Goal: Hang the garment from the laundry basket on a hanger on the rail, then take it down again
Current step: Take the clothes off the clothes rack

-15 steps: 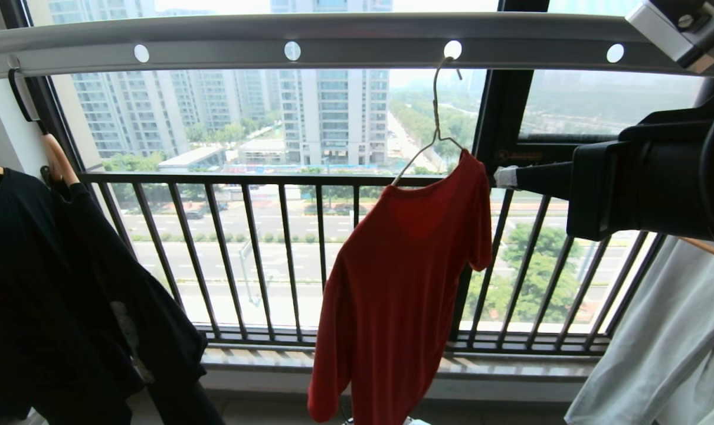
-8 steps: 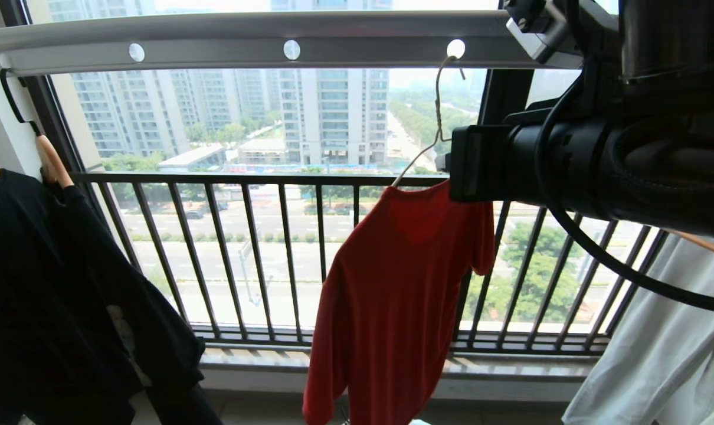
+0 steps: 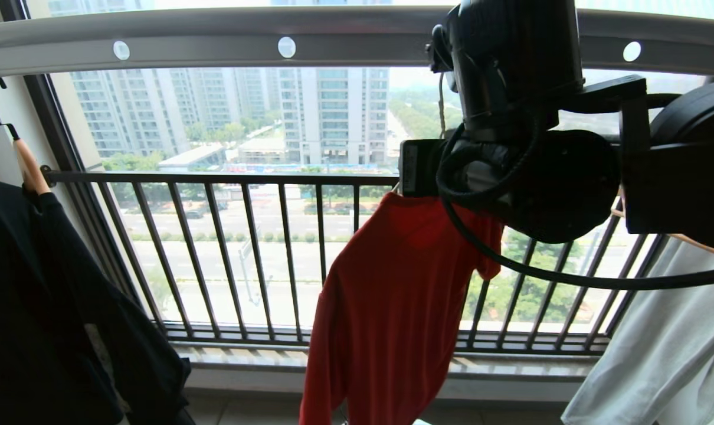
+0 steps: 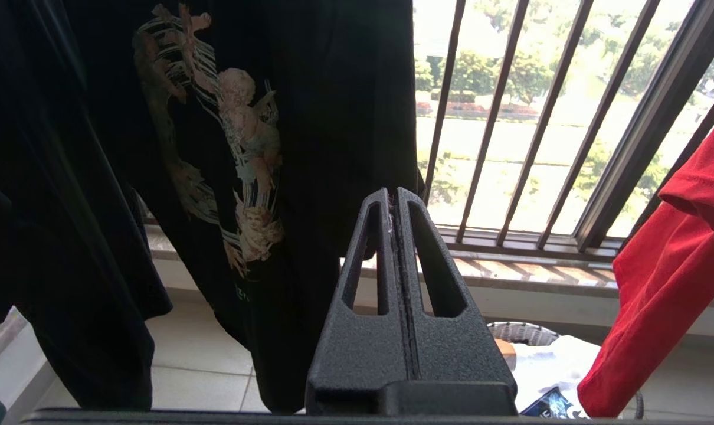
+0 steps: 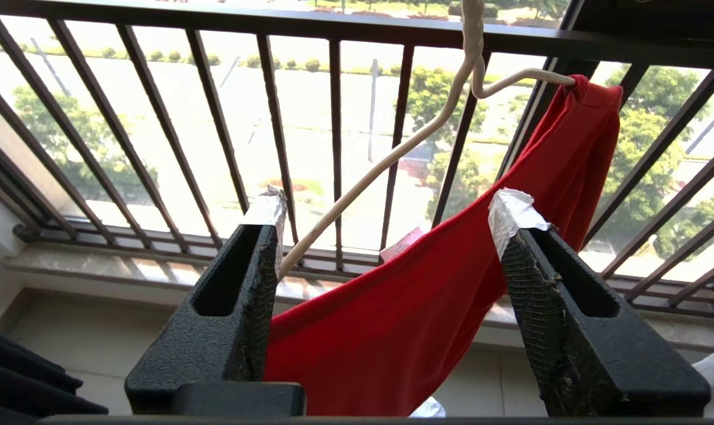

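Up by the rail (image 3: 215,44), the right gripper (image 5: 392,236) stands spread wide, empty, its fingers either side of the hanger (image 5: 386,159) and the red garment (image 5: 428,307). That garment hangs lengthwise downward, tilted. Lower down, the left gripper (image 4: 394,200) is pressed together, near the laundry basket (image 4: 519,332).
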`<state>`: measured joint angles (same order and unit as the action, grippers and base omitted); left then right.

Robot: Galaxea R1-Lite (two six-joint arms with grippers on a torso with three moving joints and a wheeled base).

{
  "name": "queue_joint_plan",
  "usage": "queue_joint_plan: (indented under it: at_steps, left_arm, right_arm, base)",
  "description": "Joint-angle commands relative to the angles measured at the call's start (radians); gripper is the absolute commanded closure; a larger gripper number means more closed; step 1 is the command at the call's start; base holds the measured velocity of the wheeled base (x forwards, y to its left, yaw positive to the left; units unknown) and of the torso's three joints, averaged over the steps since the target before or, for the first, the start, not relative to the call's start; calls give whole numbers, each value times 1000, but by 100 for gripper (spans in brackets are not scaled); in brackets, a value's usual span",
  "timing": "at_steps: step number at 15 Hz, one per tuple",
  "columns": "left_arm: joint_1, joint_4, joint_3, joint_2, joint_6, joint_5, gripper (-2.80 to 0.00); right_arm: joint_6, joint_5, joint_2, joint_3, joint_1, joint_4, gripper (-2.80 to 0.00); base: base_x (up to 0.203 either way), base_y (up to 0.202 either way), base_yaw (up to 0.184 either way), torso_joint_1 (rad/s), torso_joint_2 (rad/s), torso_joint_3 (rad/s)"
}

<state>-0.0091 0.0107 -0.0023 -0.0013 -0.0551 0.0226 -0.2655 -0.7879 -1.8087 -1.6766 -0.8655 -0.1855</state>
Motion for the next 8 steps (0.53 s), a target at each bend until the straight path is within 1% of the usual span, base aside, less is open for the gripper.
queue_joint_plan:
  at_steps: [1, 4, 8]
  left_arm:
    - [0, 0, 1, 1, 0, 0, 0]
    - [0, 0, 1, 1, 0, 0, 0]
    - [0, 0, 1, 1, 0, 0, 0]
  right_arm:
    - [-1, -19, -30, -11, -1, -5, -280]
    - [-1, -24, 6, 18, 0, -8, -280]
    - [-1, -27, 68, 99, 4, -6, -280]
  base:
    - [0, 0, 0, 0, 0, 0]
    - [0, 0, 0, 0, 0, 0]
    - [0, 0, 0, 0, 0, 0]
